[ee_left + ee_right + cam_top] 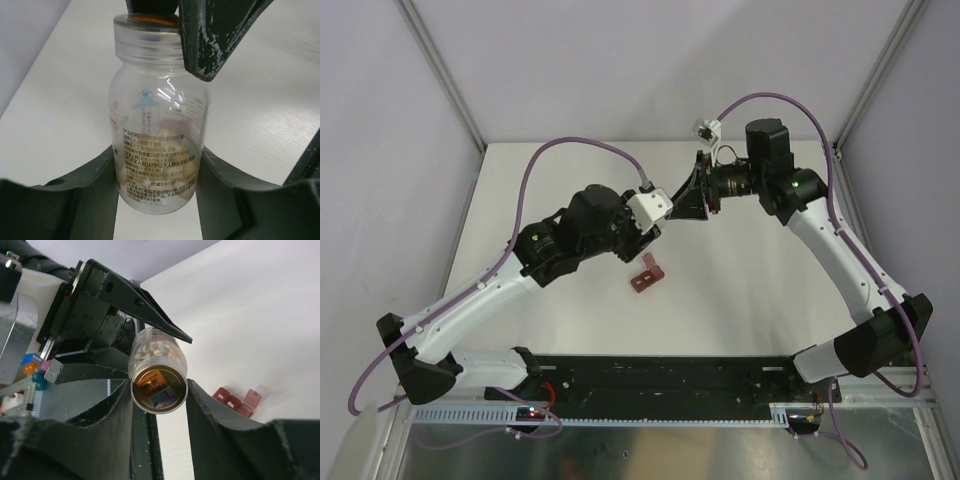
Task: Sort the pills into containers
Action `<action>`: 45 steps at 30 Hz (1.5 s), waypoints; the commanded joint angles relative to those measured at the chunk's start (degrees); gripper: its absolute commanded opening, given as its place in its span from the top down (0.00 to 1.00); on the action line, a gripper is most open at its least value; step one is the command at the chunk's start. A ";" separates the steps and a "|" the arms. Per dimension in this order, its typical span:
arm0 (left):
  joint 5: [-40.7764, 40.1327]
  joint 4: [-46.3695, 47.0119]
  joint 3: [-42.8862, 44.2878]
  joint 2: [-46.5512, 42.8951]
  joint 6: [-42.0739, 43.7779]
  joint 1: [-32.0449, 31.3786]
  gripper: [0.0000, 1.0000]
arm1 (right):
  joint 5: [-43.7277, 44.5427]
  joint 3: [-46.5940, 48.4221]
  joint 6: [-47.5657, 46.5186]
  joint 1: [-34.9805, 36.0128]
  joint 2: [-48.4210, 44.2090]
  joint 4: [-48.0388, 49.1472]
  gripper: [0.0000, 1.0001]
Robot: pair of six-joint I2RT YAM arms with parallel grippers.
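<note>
A clear labelled bottle [157, 115] hangs in the air above the table, with my left gripper [157, 165] shut on its lower body. The pills [186, 172] lie inside it as a pale yellowish heap. My right gripper [159, 390] meets it from the other end, its two fingers pressed against either side of the gold-lined cap [159, 385]. The containers [647, 277] are a dark red strip of small compartments lying on the table below the two grippers. In the right wrist view the containers [234, 401] show one lid standing up.
The white table [760, 300] is walled in by grey panels at the back and sides. A black rail [660, 380] with the arm bases runs along the near edge. A purple cable [570, 150] loops over each arm.
</note>
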 commanded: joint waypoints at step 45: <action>25.06 0.31 -9.84 -14.29 3.03 7.09 1.00 | 44.90 -18.12 -20.60 -9.72 1.44 2.08 0.77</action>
